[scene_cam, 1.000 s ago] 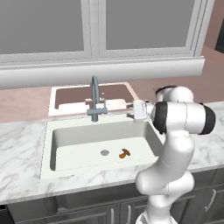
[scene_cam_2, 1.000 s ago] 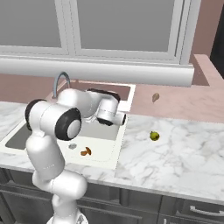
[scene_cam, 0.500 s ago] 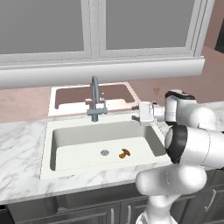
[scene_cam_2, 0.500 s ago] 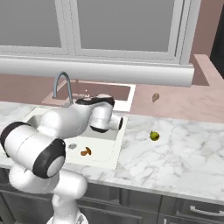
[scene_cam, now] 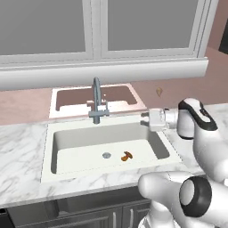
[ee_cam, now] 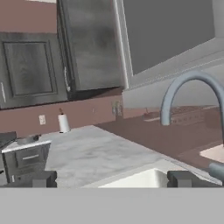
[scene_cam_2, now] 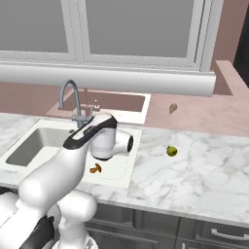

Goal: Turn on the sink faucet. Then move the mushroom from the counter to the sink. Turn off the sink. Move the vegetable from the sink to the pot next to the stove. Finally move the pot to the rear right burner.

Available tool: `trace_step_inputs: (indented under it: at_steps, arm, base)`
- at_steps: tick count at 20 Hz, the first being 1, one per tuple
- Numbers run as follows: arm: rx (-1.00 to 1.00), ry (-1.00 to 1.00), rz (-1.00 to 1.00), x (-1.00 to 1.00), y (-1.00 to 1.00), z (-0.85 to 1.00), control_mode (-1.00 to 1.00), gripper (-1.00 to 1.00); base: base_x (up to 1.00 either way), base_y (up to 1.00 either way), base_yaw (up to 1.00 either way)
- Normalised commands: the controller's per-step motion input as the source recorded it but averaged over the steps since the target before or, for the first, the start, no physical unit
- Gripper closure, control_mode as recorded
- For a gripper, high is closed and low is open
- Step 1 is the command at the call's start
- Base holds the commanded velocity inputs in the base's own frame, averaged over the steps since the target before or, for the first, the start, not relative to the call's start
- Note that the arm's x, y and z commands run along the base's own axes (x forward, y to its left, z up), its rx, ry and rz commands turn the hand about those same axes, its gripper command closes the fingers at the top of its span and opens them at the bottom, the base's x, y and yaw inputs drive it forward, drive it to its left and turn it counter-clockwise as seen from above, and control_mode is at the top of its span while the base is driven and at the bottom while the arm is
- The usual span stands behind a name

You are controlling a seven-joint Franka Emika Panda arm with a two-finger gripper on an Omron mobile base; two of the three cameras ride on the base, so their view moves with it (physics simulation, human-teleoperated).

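Mushroom, small and brown, lies on the floor of the white sink, just to the right of the round drain in the left base view; the right base view shows it in the near right part of the basin, fully visible beside the white arm. Behind the basin stands the grey faucet, its arched spout curving forward over the sink, and no running water can be made out beneath it. Over the right rim of the sink, above the marble desk, the gripper points leftward toward the faucet base, level with it and apart from it. In the hand view its two dark fingertips rise at the bottom corners, spread wide with nothing between them, and the faucet's curved neck arches on the right of that view. A small green vegetable rests on the desk well to the right of the sink, near the brown back ledge. On the wall behind it a small tan object can be seen, too small to tell what it is. A grey window spans the wall above the sink.
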Motion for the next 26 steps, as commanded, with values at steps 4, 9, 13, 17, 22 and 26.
trace_step_inputs:
  at_steps: [4,9,13,17,22,26]
  arm:
    - [-0.03,0.27,-0.16,-0.40,-0.02,0.42,-1.00,-1.00]
    - [-0.04,0.34,-0.19,-0.26,0.00,0.33,-1.00,-1.00]
    - [-0.05,0.40,-0.21,-0.15,0.00,0.15,-1.00,-1.00]
    - [-0.03,0.44,-0.20,-0.07,-0.03,0.00,-1.00,-1.00]
    - [-0.07,0.44,-0.18,-0.01,-0.01,-0.14,-1.00,-1.00]
    - [-0.10,0.35,-0.16,0.00,-0.01,-0.35,-1.00,-1.00]
  base:
    - [0.00,0.00,0.00]
    - [0.00,0.00,0.00]
    - [0.00,0.00,0.00]
    - [0.00,0.00,0.00]
    - [0.00,0.00,0.00]
    - [0.00,0.00,0.00]
